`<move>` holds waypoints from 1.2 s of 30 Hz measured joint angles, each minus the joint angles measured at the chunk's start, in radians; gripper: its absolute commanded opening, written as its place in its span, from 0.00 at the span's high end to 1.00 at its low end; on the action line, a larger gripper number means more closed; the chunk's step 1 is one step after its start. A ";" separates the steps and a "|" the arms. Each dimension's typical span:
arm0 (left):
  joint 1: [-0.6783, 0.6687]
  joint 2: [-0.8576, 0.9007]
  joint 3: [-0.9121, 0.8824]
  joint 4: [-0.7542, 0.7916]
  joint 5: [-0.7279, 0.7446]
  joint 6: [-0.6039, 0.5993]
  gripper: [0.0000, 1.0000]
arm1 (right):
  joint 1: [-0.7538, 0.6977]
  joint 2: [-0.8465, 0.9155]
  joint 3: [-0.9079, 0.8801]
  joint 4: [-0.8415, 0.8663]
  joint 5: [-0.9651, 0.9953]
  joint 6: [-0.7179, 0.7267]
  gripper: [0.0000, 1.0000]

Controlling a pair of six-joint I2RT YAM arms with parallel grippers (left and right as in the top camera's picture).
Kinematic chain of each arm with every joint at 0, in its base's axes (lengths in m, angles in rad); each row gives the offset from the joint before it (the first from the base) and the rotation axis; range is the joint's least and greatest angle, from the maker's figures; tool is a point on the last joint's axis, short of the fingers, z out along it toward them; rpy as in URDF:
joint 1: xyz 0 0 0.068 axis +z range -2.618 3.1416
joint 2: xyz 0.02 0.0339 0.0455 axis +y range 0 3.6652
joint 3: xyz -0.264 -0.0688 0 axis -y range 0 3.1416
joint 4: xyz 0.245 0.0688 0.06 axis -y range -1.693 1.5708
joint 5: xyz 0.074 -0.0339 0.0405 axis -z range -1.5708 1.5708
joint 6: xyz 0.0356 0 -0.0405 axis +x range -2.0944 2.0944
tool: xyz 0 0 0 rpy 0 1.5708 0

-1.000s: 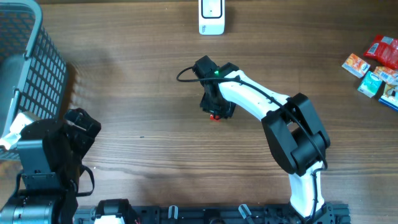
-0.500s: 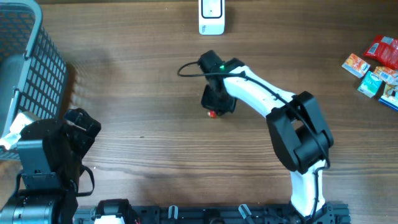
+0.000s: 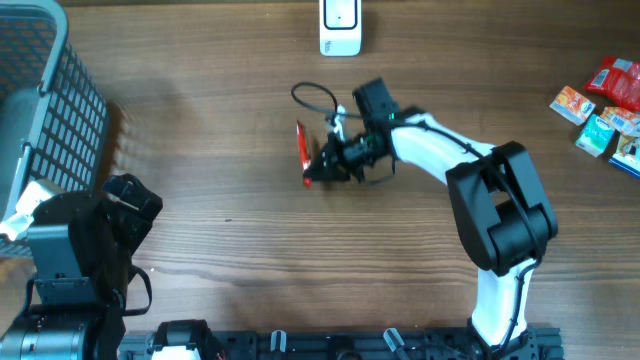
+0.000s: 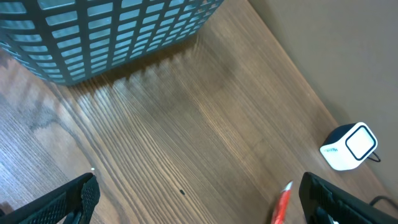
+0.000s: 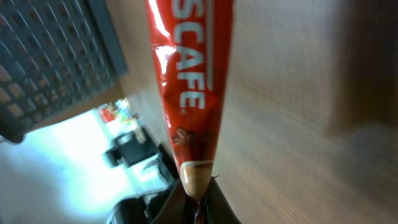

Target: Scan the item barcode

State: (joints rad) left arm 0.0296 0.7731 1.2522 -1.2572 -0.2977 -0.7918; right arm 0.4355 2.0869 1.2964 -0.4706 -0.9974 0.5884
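The item is a slim red Nescafe sachet stick [image 3: 301,150]. My right gripper [image 3: 318,172] is shut on its lower end and holds it off the wooden table, left of mid-table. In the right wrist view the sachet [image 5: 186,74] rises from between the pinched fingers, its white lettering facing the camera. No barcode shows on it. The white scanner [image 3: 340,25] stands at the table's back edge, beyond the sachet. My left gripper [image 4: 199,208] hangs open and empty over bare wood at the front left. Its view catches the sachet [image 4: 281,202] and the scanner [image 4: 349,146].
A grey-blue mesh basket [image 3: 40,100] stands at the far left, near the left arm. A few coloured snack packets [image 3: 605,105] lie at the right edge. The right arm's cable loops above its wrist [image 3: 312,95].
The right gripper closed on the sachet and lifted it from the table. Its wrist swung right and turned, so the red stick now juts out to the left. The left arm has not moved.
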 measured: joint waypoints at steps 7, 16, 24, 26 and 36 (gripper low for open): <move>0.000 0.000 0.000 0.000 0.000 0.000 0.00 | 0.001 0.000 -0.272 0.304 -0.174 0.203 0.80; 0.000 0.000 0.000 0.000 0.000 0.000 0.00 | -0.068 -0.029 -0.295 0.231 -0.151 0.199 0.54; 0.000 0.000 0.000 0.000 0.000 0.000 0.00 | -0.270 -0.079 -0.197 -0.199 0.164 0.018 0.48; 0.000 0.000 0.000 0.000 0.000 0.000 0.00 | -0.291 -0.099 -0.172 -0.270 0.246 -0.028 0.45; 0.000 0.000 0.000 0.000 0.000 0.000 0.00 | -0.109 -0.216 -0.095 -0.148 0.436 -0.071 0.48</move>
State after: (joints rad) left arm 0.0296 0.7731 1.2522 -1.2572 -0.2977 -0.7918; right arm 0.3267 1.8706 1.2018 -0.6182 -0.5617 0.5179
